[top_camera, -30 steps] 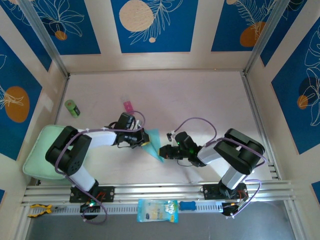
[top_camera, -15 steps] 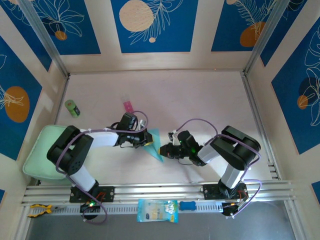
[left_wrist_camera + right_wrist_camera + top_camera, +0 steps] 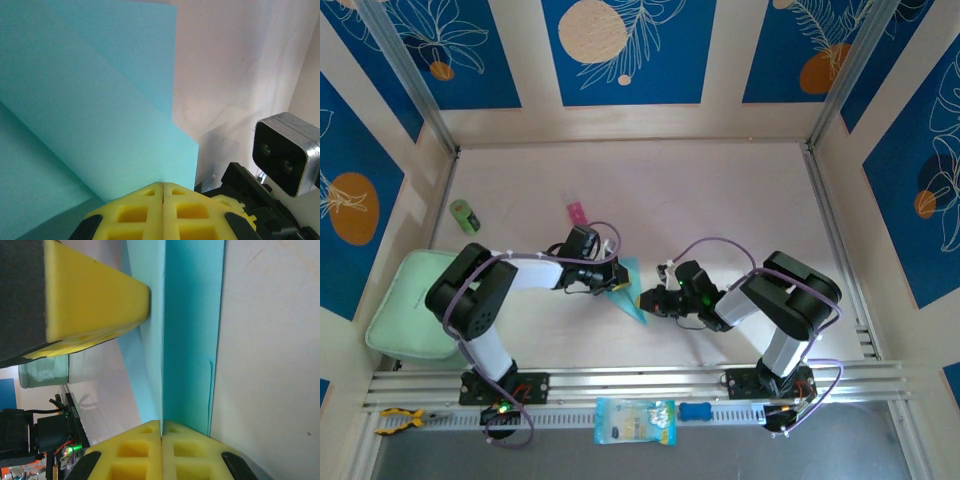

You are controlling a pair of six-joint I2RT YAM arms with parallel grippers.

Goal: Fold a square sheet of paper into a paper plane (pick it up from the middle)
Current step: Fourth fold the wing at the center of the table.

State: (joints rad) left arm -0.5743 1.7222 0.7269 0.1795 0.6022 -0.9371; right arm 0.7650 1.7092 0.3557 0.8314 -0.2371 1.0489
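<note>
The light cyan paper [image 3: 634,306] lies folded into a narrow pointed shape on the table's middle, its point toward the near edge. In the left wrist view the paper [image 3: 90,100] shows layered flaps. My left gripper [image 3: 614,286] is shut, its yellow tips [image 3: 163,186] resting on the sheet's left side. My right gripper [image 3: 644,300] is shut too and meets the paper from the right. In the right wrist view a fold line on the paper [image 3: 192,330] runs straight to the seam of my right gripper [image 3: 161,424]. The left gripper's finger [image 3: 95,295] touches the sheet beyond.
A small pink block [image 3: 576,212] and a green cylinder [image 3: 465,216] lie farther back on the left. A mint pad [image 3: 405,305] sits by the left arm. A blue-and-yellow packet [image 3: 634,420] and yellow pliers [image 3: 398,420] lie on the near rail. Walls enclose three sides.
The left arm's elbow has swung right and its gripper has edged slightly farther onto the paper. The right arm shifted a little early on, then stayed. Paper unmoved.
</note>
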